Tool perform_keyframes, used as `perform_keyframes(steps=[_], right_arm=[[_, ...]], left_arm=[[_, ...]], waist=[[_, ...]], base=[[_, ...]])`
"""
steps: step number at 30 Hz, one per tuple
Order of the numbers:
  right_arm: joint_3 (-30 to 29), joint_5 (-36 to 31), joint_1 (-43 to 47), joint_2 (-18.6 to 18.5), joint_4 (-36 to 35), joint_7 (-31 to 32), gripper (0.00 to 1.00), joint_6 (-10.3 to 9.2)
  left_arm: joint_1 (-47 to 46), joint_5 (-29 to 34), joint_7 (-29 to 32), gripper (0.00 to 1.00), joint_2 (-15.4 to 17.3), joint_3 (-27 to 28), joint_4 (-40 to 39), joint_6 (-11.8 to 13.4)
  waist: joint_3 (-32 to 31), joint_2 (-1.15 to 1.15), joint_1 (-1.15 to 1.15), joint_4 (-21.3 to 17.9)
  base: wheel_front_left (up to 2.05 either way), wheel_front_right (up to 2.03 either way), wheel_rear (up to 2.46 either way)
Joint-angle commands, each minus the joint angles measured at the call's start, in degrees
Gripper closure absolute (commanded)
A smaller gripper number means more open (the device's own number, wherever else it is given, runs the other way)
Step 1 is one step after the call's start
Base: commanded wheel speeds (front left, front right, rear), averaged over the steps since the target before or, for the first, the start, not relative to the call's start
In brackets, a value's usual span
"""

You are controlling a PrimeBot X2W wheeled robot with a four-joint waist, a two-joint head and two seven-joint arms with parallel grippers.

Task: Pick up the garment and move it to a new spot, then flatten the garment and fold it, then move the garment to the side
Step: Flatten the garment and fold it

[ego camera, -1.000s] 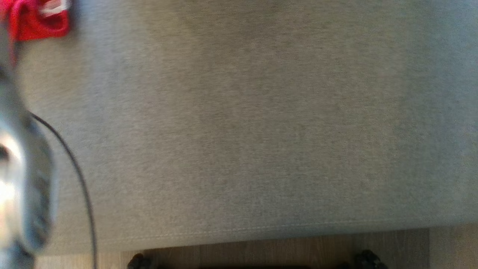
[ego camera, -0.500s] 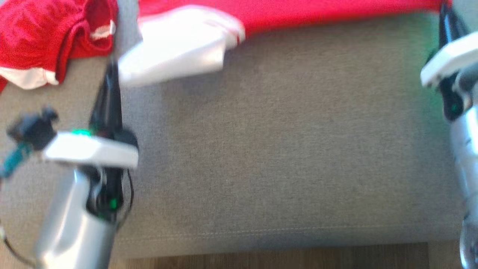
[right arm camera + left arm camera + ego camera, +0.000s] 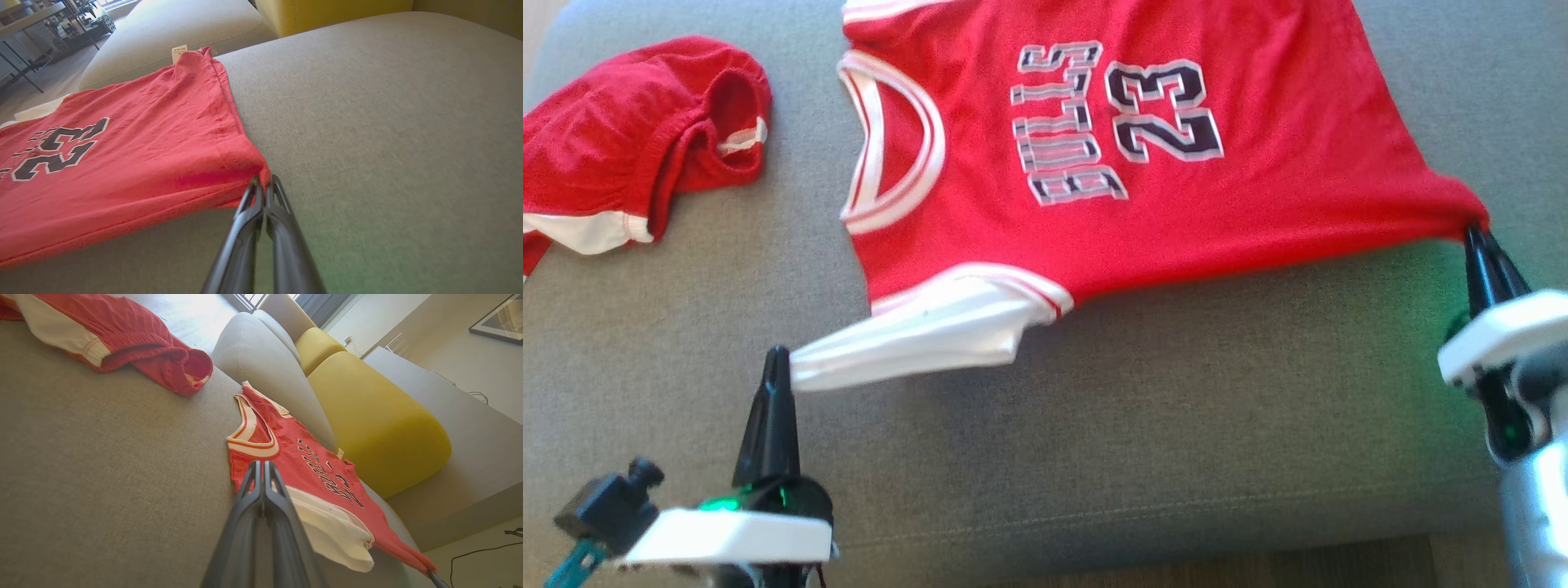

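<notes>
Currently garment (image 3: pixel 1176 163) spread flat on sofa (image 3: pixel 1094 425) seat. Left gripper (image 3: pixel 776 354) fingers clenched on white sleeve (image 3: pixel 915 339) near sofa front edge. Right gripper (image 3: pixel 1472 232) fingers clenched on hem corner (image 3: pixel 1450 212) toward sofa right. Red shorts (image 3: pixel 621 155) bunched at sofa left.

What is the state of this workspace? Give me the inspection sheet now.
Surface: grey sofa seat.
Job's things: red jersey, number 23 face up, stretched between the grippers.
Clutter: red shorts, crumpled, apart from the jersey.
Grippers: left gripper shut on the jersey's white sleeve; right gripper shut on its hem corner.
Cables: thin cable hanging beside the right arm.
Surroundings: yellow cushion behind the seat; framed picture on the wall.
</notes>
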Motion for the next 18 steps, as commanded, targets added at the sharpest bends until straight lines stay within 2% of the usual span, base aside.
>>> perform_keyframes(steps=[1, 5, 9, 13, 18], right_arm=[[-0.52, 0.27, 1.87, -0.21, -3.97, 1.05, 1.00, -0.03], [-3.84, -0.70, 8.24, 1.72, -15.34, 6.86, 1.00, -0.03], [-6.09, -2.04, 9.95, 4.50, -23.41, 12.51, 1.00, -0.03], [-6.70, -5.00, 7.31, 6.29, -25.00, 16.79, 1.00, -0.03], [-6.74, -7.31, 0.60, 7.23, -20.42, 19.38, 1.00, -0.03]], left_arm=[[0.21, -0.47, 0.18, 1.00, 0.03, 2.37, -3.13, 0.83], [2.94, -1.45, 2.41, 1.00, -0.14, 2.11, -8.55, 3.01], [0.98, -3.50, 5.29, 1.00, -0.65, 1.60, -10.58, 4.83], [-6.30, -1.49, 9.42, 1.00, -0.09, -1.13, -7.16, 6.42], [-17.07, -1.13, 10.52, 1.00, -0.99, -2.27, 0.43, 6.59]], waist=[[0.07, -0.01, 0.00, -0.14], [0.64, -0.01, 0.00, -0.18], [0.87, -0.01, 0.00, 0.14], [1.37, -0.01, 0.00, 1.00], [2.89, -0.01, 0.00, 1.82]], base=[[0.00, 0.00, 0.00], [0.00, 0.00, 0.00], [0.00, 0.00, 0.00], [0.00, 0.00, 0.00], [0.00, 0.00, 0.00]])
